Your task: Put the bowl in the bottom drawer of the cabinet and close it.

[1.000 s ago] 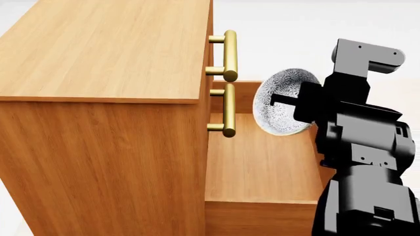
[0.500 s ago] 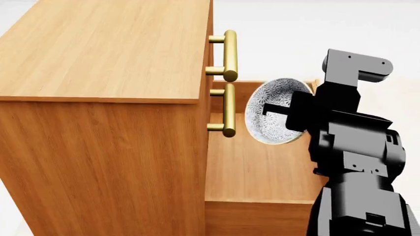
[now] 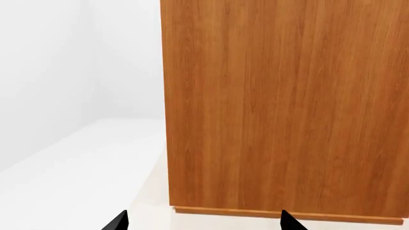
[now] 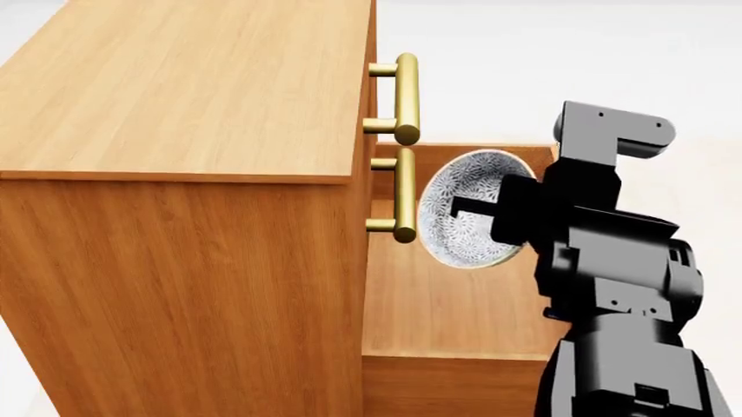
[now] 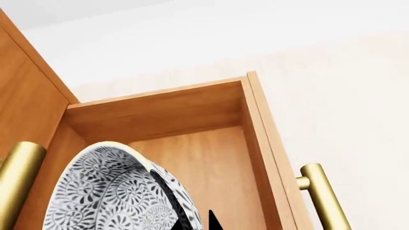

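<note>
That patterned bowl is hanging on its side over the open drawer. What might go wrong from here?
1. The bowl is held tilted on edge by the right gripper; let go like this, it might land on its rim and roll or tip inside the bottom drawer.
2. It hangs close to the middle drawer's brass handle; drifting further toward the cabinet might knock it.

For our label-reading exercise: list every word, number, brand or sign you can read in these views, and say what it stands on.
None: no readable text in any view.
The cabinet, bottom drawer and right gripper are unmarked; the bowl carries only a speckled pattern.
</note>
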{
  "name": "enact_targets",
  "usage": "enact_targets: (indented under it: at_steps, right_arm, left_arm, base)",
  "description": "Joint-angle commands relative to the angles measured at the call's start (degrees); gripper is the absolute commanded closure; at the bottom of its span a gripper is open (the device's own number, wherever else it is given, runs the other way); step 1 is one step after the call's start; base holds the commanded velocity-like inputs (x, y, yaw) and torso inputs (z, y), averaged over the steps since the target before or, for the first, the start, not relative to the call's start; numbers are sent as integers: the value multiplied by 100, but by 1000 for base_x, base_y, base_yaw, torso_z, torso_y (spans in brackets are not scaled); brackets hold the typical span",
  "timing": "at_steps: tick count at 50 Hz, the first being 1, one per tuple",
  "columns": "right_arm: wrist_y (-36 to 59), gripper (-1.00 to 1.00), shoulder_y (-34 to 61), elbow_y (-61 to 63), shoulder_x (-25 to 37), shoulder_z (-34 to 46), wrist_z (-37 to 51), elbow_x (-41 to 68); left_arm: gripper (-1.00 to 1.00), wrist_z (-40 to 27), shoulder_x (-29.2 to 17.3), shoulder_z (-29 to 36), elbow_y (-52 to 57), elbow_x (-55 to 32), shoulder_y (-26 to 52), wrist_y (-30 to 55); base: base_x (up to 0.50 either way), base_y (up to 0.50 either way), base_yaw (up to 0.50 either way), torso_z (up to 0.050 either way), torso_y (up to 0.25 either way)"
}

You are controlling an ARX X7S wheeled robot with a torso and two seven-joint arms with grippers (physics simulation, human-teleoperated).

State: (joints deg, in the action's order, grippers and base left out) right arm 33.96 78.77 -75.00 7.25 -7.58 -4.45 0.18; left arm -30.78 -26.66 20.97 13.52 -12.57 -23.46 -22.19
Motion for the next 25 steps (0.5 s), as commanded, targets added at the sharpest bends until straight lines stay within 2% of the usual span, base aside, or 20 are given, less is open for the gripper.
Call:
enact_targets:
  at_steps: [1,25]
  right_arm:
    - [57,100,-6,6,-26,-55,-118,50]
    - [469,100,-55,5,-32,-303,-438,169]
  left_arm:
    - [-100,-5,-11,7,-7,-7,7,-10]
    - [-100,-25,-23,27,-8,-13,1,-37]
  base:
    - [0,0,0,0,0]
    - [0,0,0,0,0]
